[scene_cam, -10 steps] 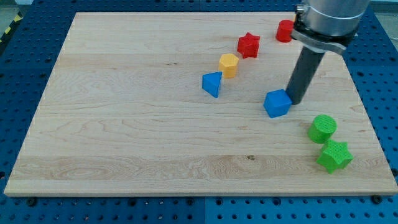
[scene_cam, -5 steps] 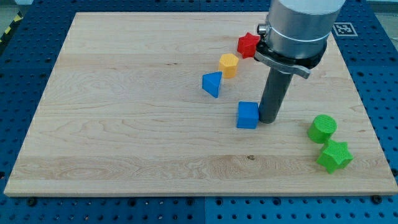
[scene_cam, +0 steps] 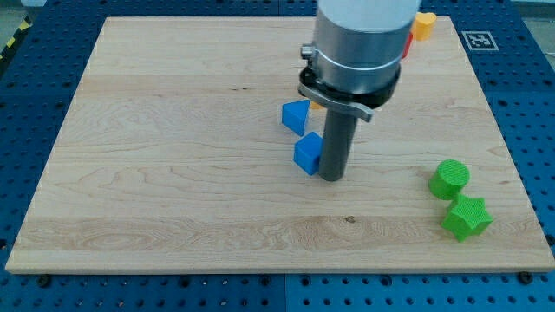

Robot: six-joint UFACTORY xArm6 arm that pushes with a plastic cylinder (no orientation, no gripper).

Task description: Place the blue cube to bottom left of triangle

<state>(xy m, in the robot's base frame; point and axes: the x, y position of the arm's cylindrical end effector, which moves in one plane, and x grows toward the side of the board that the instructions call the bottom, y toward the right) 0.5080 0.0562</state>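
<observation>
The blue cube [scene_cam: 307, 154] sits on the wooden board [scene_cam: 173, 173] near its middle, just below and slightly right of the blue triangle [scene_cam: 296, 116]. My tip [scene_cam: 332, 177] stands on the board against the cube's right side, touching it. The arm's grey body hides the blocks behind it: only a sliver of the yellow block shows, and the red star is out of sight.
A green cylinder [scene_cam: 449, 178] and a green star [scene_cam: 466, 217] lie at the view's lower right. An orange block [scene_cam: 423, 24] and a sliver of a red block [scene_cam: 406, 45] show at the top right, beside the arm.
My tip has moved left across the board, pushing the blue cube left from the right of centre to just below the blue triangle. The arm now covers most of the yellow block and all of the red star.
</observation>
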